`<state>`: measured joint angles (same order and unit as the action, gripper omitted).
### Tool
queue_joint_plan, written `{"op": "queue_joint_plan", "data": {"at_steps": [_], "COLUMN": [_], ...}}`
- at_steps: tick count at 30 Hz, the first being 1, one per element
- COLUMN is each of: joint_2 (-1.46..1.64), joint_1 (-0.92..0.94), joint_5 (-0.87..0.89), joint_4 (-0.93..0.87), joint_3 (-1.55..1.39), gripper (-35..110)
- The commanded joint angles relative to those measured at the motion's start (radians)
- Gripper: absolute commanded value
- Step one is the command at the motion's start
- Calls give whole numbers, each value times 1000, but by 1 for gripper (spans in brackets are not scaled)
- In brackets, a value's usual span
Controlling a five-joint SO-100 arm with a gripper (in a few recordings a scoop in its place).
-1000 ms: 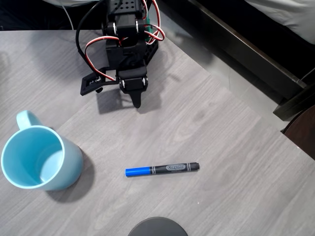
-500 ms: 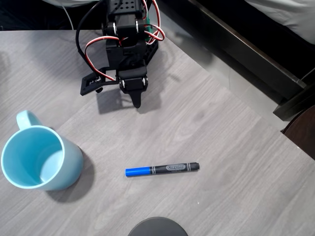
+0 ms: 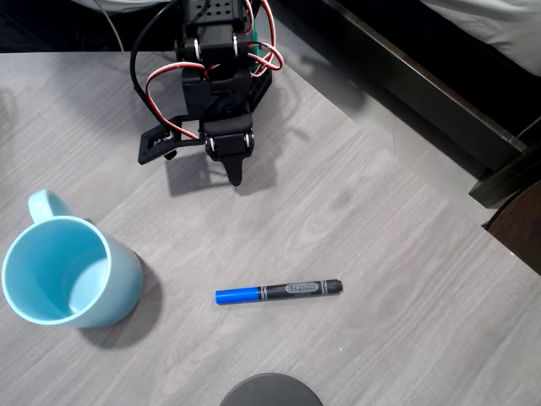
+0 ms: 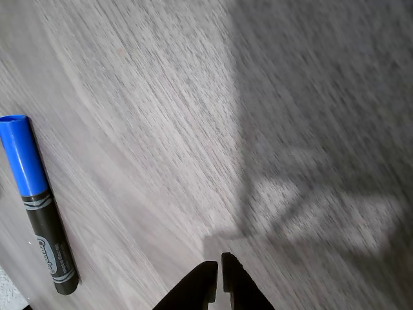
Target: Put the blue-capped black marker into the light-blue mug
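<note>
The blue-capped black marker (image 3: pixel 279 290) lies flat on the grey wood-grain table (image 3: pixel 397 254) in the overhead view, its long axis running nearly left to right across the picture with a very slight upward tilt toward the right; the bright blue cap points left, toward the mug's side of the picture, and the dark end points right, with the label printed along the barrel between them. In the wrist view the marker (image 4: pixel 40 210) runs along the left edge, cap toward the top and dark end toward the bottom, leaning a little to the right as it goes down. The light-blue mug (image 3: pixel 68 271) stands upright at the left of the overhead view, well apart from the marker, its mouth open to the camera and its loop handle pointing toward the upper left. The black arm, with red, white and black wires looped over it, sits at the top of the overhead view, its pincer (image 3: pixel 236 175) pointing down the picture above the table and well apart from both things. In the wrist view the pincer (image 4: pixel 216 274) has its two dark tips drawn almost together, only a thin slit between them, and nothing in it. A dark round object (image 3: pixel 270 390) shows at the bottom edge of the overhead view. Beyond the table's slanted right edge lie a paler floor (image 3: pixel 385 118) and a dark wooden frame (image 3: pixel 423 93).
</note>
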<state>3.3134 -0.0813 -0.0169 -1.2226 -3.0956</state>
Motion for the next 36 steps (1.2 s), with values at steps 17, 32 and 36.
{"op": "queue_joint_plan", "data": {"at_steps": [17,32,36], "joint_2": [25,-862,-1212], "joint_1": [-5,-63,-112], "joint_5": [-2,15,123], "joint_4": [-6,75,130], "joint_3": [-6,991,1193], "gripper": [0,0,0]}}
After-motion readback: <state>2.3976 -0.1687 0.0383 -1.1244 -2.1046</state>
